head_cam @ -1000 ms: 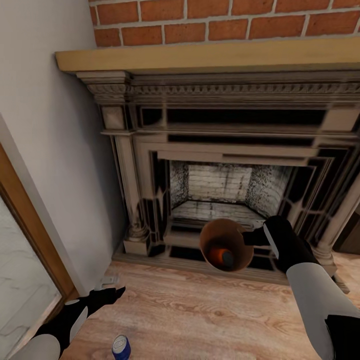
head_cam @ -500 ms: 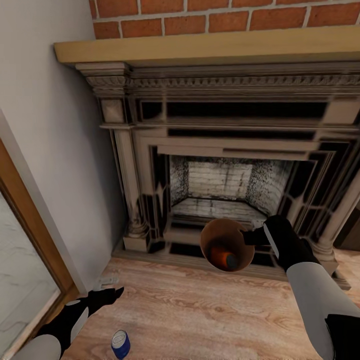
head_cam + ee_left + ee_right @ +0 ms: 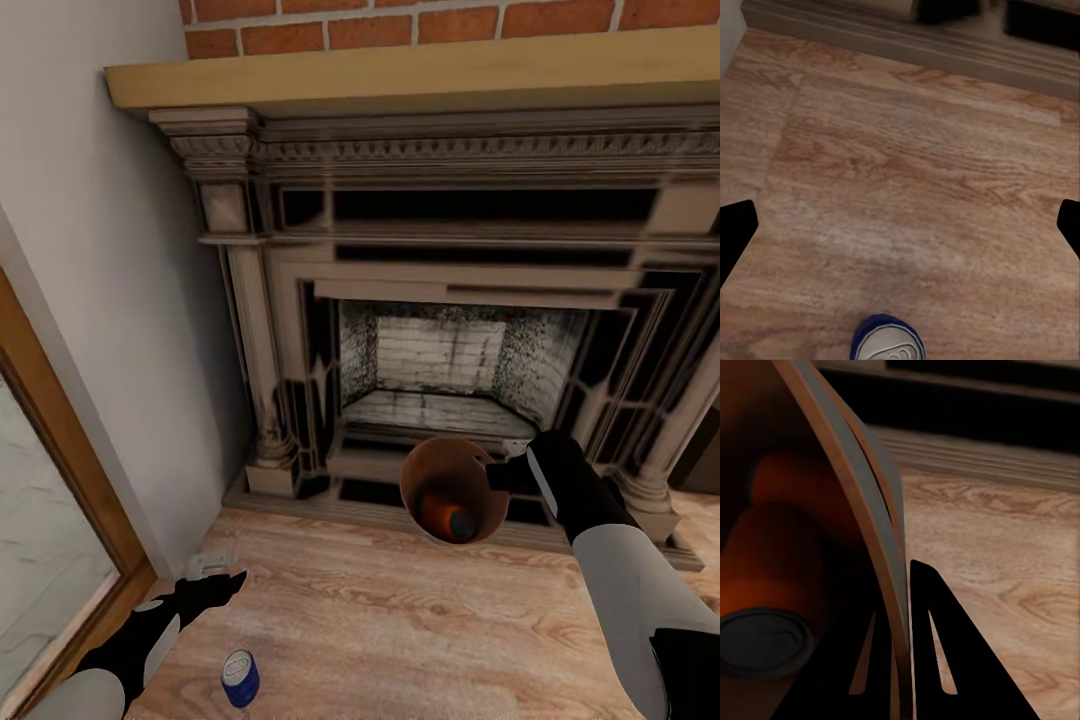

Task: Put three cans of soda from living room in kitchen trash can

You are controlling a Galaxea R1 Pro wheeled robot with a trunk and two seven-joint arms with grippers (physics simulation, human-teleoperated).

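- Soda cans: a blue can (image 3: 240,678) stands upright on the light wood floor (image 3: 400,620), near the lower edge of the head view, just beside the left arm; in the left wrist view its blue body and pale top (image 3: 889,348) show between and below the two fingertips.
- Orange cans (image 3: 440,512): orange shapes lie inside the trash can, with a dark round can end showing beside them; the right wrist view shows the orange bodies (image 3: 772,555) and a dark grey can end low in the bucket. How many lie there cannot be told for certain.
- Trash can (image 3: 452,490): a small round bucket, tan-brown inside, held above the floor in front of the fireplace hearth, tilted so that its mouth faces the camera.
- Right pincer (image 3: 505,472): closed on the rim of the trash can; in the right wrist view the bucket wall (image 3: 881,547) runs between the two dark fingers (image 3: 945,660), one inside and one outside.
- Left pincer (image 3: 222,585): spread wide and holding nothing, low over the floor; its two black fingertips (image 3: 735,232) sit at opposite edges of the left wrist view, with bare floor between them. It is near the blue can but not touching it.
- Fireplace (image 3: 450,300): ornate surround with a wooden mantel, red brick above, grey wall at its left.
- Wood-framed glass door (image 3: 50,520): at the far left of the head view.
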